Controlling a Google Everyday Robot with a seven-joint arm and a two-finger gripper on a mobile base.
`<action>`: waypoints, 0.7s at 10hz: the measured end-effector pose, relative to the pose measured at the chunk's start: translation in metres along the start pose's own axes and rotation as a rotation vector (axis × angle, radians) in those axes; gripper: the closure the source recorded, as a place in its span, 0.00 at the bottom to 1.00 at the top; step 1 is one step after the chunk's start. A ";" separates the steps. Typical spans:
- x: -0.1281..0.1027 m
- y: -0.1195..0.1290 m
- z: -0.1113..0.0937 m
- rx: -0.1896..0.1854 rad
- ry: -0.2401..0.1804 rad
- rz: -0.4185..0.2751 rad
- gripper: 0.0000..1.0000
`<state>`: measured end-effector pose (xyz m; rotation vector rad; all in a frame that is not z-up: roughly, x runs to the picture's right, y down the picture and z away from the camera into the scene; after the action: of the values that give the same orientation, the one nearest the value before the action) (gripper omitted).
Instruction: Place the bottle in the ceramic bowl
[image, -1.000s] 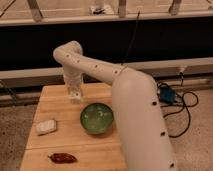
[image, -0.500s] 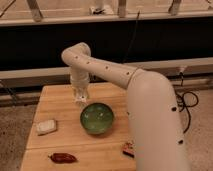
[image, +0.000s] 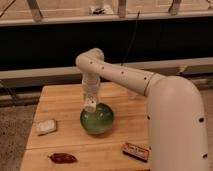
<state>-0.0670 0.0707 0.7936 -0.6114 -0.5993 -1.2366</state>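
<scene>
No legible text; gripper (image: 90, 104) over ceramic bowl (image: 97, 120).

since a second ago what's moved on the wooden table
The gripper, carrying the small white plastic bottle, has swung from the table's far side toward the camera and now hangs over the far rim of the glossy green ceramic bowl. Bowl, flat white block and dark red pepper stayed put.

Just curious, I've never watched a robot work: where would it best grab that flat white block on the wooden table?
Across its two long sides, from straight above: the flat white rectangular block lies low on the wooden table, with room around it. The gripper is over the green ceramic bowl.
</scene>
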 end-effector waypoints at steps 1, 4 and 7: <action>-0.004 0.002 0.002 0.004 -0.001 0.007 1.00; -0.014 0.016 0.008 0.012 -0.007 0.019 1.00; -0.018 0.016 0.013 0.020 -0.012 0.029 1.00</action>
<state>-0.0562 0.0953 0.7879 -0.6086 -0.6100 -1.1991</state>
